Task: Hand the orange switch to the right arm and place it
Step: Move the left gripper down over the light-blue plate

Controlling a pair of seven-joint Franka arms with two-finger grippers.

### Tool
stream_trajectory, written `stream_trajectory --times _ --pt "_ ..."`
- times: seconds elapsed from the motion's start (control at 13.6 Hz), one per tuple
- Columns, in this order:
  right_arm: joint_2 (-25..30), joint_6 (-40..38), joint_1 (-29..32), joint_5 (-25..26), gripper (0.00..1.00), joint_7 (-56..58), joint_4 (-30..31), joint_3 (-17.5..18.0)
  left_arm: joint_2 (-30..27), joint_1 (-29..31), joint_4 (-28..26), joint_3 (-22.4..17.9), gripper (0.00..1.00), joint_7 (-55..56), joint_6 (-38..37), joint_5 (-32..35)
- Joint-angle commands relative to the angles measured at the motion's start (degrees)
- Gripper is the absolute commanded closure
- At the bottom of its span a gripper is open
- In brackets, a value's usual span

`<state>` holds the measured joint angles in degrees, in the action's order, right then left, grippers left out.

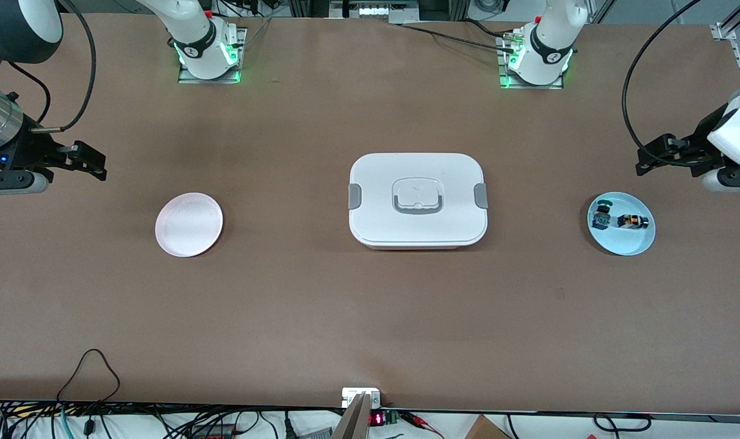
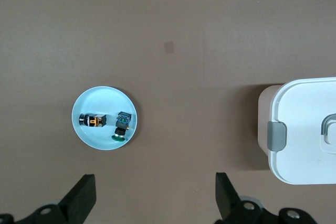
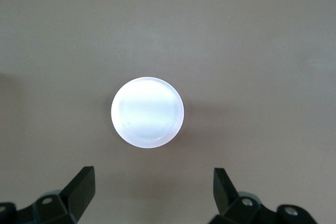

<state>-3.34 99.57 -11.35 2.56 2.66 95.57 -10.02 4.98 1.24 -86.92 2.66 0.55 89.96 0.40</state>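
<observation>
The orange switch (image 1: 633, 221) lies on its side in a light blue plate (image 1: 626, 244) toward the left arm's end of the table. It also shows in the left wrist view (image 2: 92, 121), in the same plate (image 2: 105, 98). My left gripper (image 1: 645, 160) hangs open and empty over bare table beside the blue plate; in its wrist view (image 2: 155, 179) nothing is between the fingers. My right gripper (image 1: 100, 164) is open and empty over bare table near a white plate (image 1: 188, 224), which also shows in the right wrist view (image 3: 147, 112) with the gripper (image 3: 153, 174).
A black switch with green-blue parts (image 1: 601, 214) lies beside the orange one in the blue plate, also in the left wrist view (image 2: 122, 125). A white lidded box (image 1: 417, 198) with grey clasps stands mid-table (image 2: 304, 129). Cables lie along the table's front edge.
</observation>
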Motion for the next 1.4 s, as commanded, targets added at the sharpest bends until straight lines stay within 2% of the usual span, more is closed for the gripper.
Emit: stream_trajectory --times 0.0,0.66,0.95,1.18,1.32 --pt "0.2 -1.1 0.3 0.5 0.0 -0.5 -0.7 0.3 -0.7 0.2 0.4 0.3 0.0 -0.2 -1.8 0.9" --pt "0.2 -1.0 0.0 -0.3 0.0 -0.7 -0.8 0.4 1.5 0.5 0.0 -0.3 0.0 0.8 -7.3 1.0" --pt "0.5 -1.3 0.2 -6.2 0.0 -0.7 -0.7 0.2 3.9 0.3 0.3 -0.2 0.0 0.8 -8.5 1.6" --pt "0.5 -1.3 0.2 -6.2 0.0 -0.6 -0.7 0.2 4.7 0.2 -0.3 -0.1 0.0 0.8 -8.9 1.5" --pt "0.5 -1.3 0.2 -6.0 0.0 -0.6 -0.7 0.1 4.9 -0.4 -2.6 0.0 0.0 0.8 -8.7 1.6"
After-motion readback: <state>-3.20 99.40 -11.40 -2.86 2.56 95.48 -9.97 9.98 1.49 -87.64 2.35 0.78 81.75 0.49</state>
